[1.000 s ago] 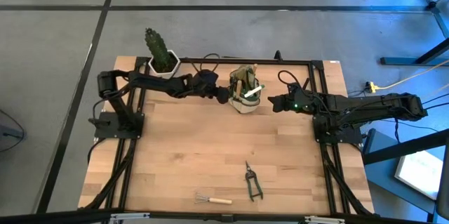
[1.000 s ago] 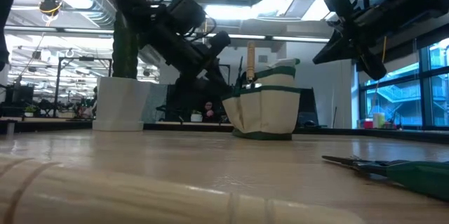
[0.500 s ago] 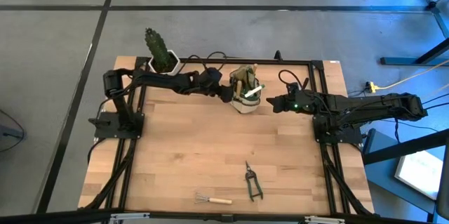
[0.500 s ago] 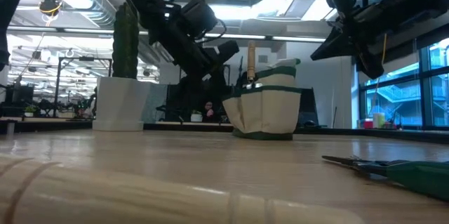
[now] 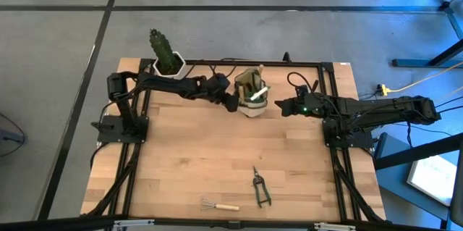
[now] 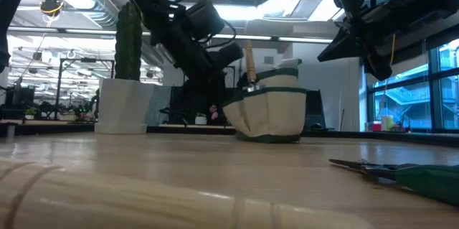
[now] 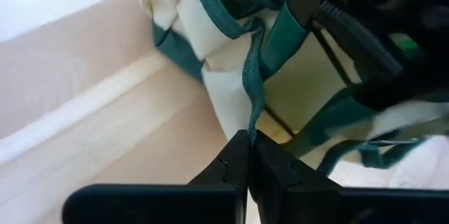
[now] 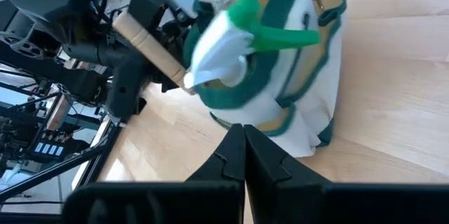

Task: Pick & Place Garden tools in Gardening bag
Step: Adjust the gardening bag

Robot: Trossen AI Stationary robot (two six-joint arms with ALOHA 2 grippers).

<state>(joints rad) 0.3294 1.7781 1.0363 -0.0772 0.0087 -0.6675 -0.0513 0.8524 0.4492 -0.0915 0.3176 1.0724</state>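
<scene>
The gardening bag [image 5: 253,95], a cream fabric tote with green trim, stands on its base at the table's far middle and leans toward the left. A wooden tool handle [image 6: 250,58] and a white and green item [image 8: 228,38] stick out of its top. My left gripper [image 7: 249,138] is at the bag's left side, shut on a green strap. My right gripper [image 5: 281,106] hangs shut just right of the bag, clear of it. Dark pruning shears [image 5: 259,187] and a small wire rake [image 5: 219,205] lie flat near the front edge. My left gripper pinches a narrow green strap [image 7: 251,108] of the bag between its two fingertips, at the bag's left side. The fingers slant down from the table's left. The strap runs slack from the fingertips up to the bag's wall, and the bag's base stays on the table.
A cactus in a white pot [image 5: 168,59] stands at the far left corner, behind my left arm. Cables lie along the far edge behind the bag. Bare wood stretches between the bag and the tools at the front.
My left gripper has tipped further down at the bag's left side and shut on the green strap. The bag's top and the wooden handle in it have leaned toward the table's left, while the base has stayed where it was.
</scene>
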